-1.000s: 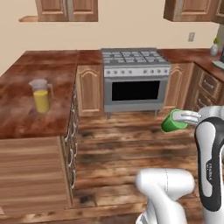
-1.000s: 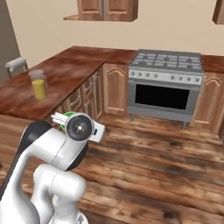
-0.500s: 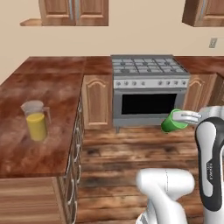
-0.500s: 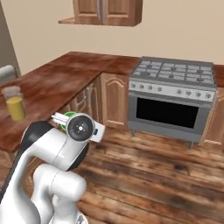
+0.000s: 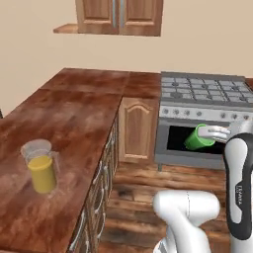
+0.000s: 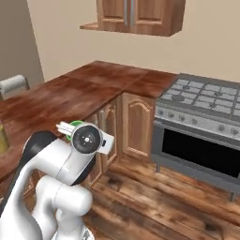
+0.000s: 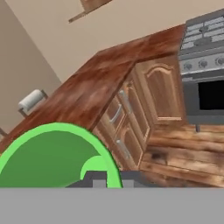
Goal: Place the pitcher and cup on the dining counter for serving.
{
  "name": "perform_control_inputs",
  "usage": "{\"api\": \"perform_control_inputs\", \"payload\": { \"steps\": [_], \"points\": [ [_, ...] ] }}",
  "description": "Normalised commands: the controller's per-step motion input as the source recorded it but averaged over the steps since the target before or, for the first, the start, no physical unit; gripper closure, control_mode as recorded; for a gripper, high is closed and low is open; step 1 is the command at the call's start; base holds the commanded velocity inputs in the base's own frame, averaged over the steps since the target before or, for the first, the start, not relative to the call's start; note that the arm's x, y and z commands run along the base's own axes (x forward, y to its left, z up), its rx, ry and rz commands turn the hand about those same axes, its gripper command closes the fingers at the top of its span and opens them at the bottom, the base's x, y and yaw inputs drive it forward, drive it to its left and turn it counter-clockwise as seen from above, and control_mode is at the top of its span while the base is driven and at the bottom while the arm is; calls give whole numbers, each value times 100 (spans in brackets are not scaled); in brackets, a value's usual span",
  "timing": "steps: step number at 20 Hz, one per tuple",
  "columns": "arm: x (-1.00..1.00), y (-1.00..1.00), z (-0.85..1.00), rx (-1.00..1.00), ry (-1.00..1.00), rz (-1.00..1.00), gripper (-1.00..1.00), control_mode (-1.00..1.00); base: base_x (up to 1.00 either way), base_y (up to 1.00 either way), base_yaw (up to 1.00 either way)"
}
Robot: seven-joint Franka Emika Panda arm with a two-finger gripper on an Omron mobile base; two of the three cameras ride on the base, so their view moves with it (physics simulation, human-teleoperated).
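Observation:
The pitcher (image 5: 42,168), a clear cylinder with orange liquid, stands upright on the reddish-brown wood counter (image 5: 79,116) at the left, above drawers with silver handles (image 5: 101,173). A sliver of the pitcher (image 6: 3,136) shows at the left edge of the right base view. My gripper (image 5: 206,134) is shut on the green cup (image 5: 196,138), held tilted in the air over the floor, in front of the oven and well right of the counter. The cup (image 7: 52,157) looms large at the lower left of the hand view, and its green rim (image 6: 75,125) peeks out behind the hand.
A steel stove and oven (image 5: 207,113) stands at the back right, joined to the counter's corner. A chair with a white back stands behind the counter's far left edge. Wall cabinets (image 5: 118,17) hang above. Wood floor (image 6: 164,201) lies open between counter and oven.
The whole picture has shifted, so the base has driven: the counter and pitcher now appear nearer and larger. The cup stays in the shut gripper, at the same place relative to the arm.

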Motion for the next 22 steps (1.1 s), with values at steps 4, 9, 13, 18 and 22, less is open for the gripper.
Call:
{"api": "perform_control_inputs", "payload": {
  "steps": [4,9,13,18,22],
  "points": [
    [0,0,0,0,0,0,100,100,87,-21,84],
    [0,0,0,0,0,0,100,100,63,-19,90],
    [0,0,0,0,0,0,100,100,65,-50,77],
    [0,0,0,0,0,0,100,100,66,-57,73],
    [0,0,0,0,0,0,100,100,67,-83,56]
  ]
}}
